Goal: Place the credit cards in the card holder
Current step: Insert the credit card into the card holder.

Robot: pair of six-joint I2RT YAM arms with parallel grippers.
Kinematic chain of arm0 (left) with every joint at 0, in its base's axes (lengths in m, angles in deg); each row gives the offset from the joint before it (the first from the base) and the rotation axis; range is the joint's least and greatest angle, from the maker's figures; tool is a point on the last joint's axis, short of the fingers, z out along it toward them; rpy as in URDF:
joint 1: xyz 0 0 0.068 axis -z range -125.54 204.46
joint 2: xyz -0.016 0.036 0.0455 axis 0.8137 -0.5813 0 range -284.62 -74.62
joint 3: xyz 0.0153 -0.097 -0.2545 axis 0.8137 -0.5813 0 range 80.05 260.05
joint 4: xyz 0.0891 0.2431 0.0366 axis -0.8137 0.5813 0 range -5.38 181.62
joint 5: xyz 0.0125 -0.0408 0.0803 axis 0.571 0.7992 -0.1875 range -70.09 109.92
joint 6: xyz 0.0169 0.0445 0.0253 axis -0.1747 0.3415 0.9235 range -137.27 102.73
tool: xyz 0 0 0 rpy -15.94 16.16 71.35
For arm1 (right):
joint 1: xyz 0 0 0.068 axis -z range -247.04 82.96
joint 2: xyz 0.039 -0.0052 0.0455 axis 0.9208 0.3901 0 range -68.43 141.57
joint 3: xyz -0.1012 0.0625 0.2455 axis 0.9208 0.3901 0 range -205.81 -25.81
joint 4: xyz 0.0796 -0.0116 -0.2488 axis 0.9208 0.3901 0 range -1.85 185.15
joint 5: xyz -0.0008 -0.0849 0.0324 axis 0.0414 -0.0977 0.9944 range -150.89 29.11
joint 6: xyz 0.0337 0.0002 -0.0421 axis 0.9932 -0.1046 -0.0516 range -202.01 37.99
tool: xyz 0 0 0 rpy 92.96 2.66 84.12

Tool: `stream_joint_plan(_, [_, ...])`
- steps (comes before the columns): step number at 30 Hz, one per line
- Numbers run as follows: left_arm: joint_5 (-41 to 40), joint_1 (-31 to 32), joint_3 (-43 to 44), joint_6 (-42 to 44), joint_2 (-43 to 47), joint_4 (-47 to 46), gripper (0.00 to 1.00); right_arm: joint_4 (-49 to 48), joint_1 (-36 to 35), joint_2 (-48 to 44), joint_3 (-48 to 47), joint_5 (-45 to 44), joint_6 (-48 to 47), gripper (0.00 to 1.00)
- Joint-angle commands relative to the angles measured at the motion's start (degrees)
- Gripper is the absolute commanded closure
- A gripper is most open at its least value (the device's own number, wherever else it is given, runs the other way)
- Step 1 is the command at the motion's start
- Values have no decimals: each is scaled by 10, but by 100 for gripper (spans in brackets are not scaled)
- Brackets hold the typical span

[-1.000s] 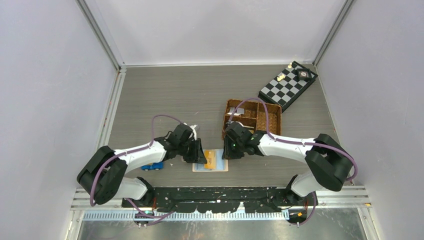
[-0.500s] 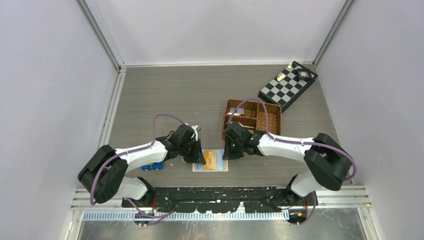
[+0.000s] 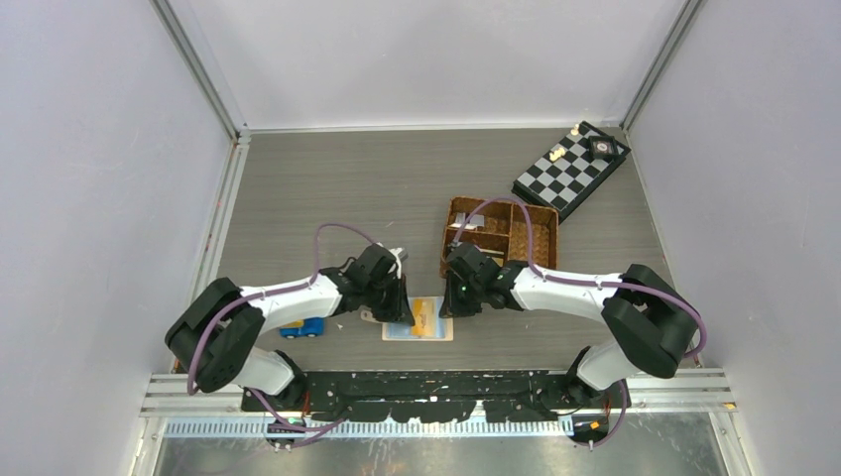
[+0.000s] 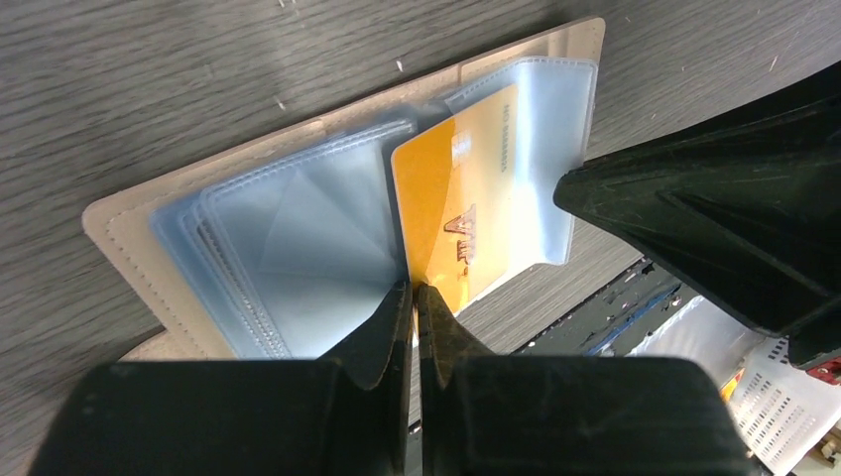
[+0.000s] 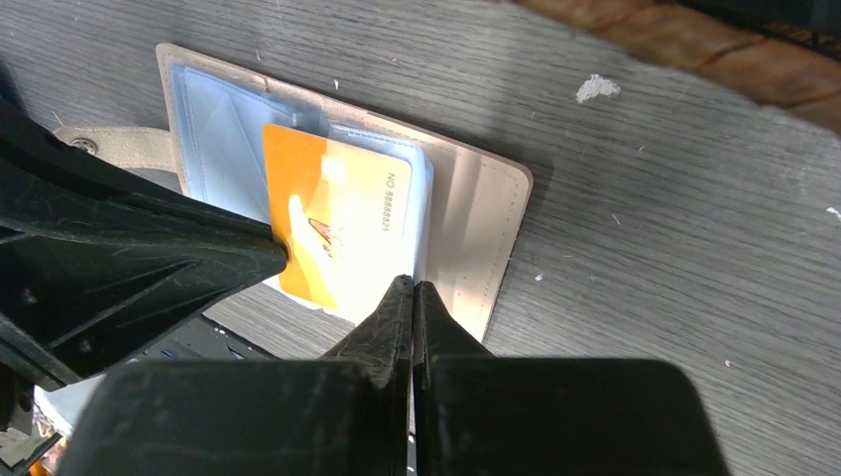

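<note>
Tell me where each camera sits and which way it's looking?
Top external: high above and behind, looking down at the table; the left arm and right arm show whole.
Left wrist: on the left arm, looking down past the closed left fingers at the open card holder and yellow card.
Right wrist: on the right arm, looking down past the closed right fingers from the opposite side.
Shared: both wrist views show that holder, that card and the other arm's fingers.

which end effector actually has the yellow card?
The left end effector: its shut tips pinch the yellow card by its edge. The right end effector is shut on the rim of the clear pocket instead.
</note>
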Motion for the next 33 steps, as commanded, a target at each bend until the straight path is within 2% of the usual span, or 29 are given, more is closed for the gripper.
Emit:
stream_joint_plan(1, [-4, 12, 22, -2, -16, -14, 96, -24, 1, 0, 7, -1, 16, 99])
stream_joint_plan(16, [-11, 52, 35, -44, -58, -72, 97, -6, 1, -12, 12, -38, 27, 99])
stream_joint_plan(22, [-26, 54, 30, -47, -63, -71, 97, 63, 1, -51, 0, -92, 9, 86])
stream_joint_plan(33, [-29, 55, 30, -48, -69, -70, 98, 122, 1, -78, -2, -129, 7, 74])
